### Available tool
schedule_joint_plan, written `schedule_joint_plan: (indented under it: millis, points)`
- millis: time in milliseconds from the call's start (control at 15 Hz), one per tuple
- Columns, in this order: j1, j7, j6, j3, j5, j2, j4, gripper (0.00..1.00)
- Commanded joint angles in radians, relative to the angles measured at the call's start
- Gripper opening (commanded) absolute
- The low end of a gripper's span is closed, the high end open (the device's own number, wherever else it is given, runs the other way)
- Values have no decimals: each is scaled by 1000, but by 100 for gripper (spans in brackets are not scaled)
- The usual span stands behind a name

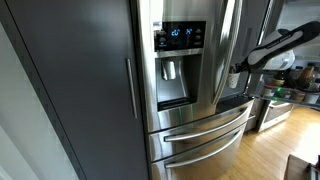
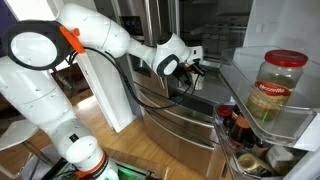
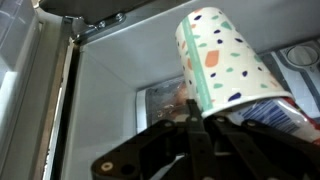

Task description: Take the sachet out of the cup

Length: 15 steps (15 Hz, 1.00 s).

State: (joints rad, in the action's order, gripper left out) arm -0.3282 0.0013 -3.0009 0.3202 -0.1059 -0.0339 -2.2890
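In the wrist view a white paper cup (image 3: 225, 60) with coloured spots is tilted, its wide mouth down by my gripper (image 3: 204, 118). The fingers are close together, and the cup's rim seems pinched between them. A blue and white packet (image 3: 285, 115), perhaps the sachet, shows at the cup's mouth; I cannot tell whether it is inside. In both exterior views my gripper (image 1: 236, 78) (image 2: 195, 68) reaches into the open steel fridge. The cup shows there too.
A clear packet with reddish contents (image 3: 162, 100) lies on the white fridge shelf behind the cup. The open fridge door holds a large jar (image 2: 272, 85) and bottles (image 2: 235, 130). The dispenser panel (image 1: 178, 60) and drawer handles (image 1: 205, 125) face the room.
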Motion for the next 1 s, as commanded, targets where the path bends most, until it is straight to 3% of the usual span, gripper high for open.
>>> schedule_joint_plan:
  millis: [0, 600, 933]
  points:
    - [-14, 62, -46, 12, 26, 105, 64, 1]
    - [-38, 70, -88, -58, -155, 321, 225, 1]
    - [-150, 21, -120, -175, -265, 414, 331, 1]
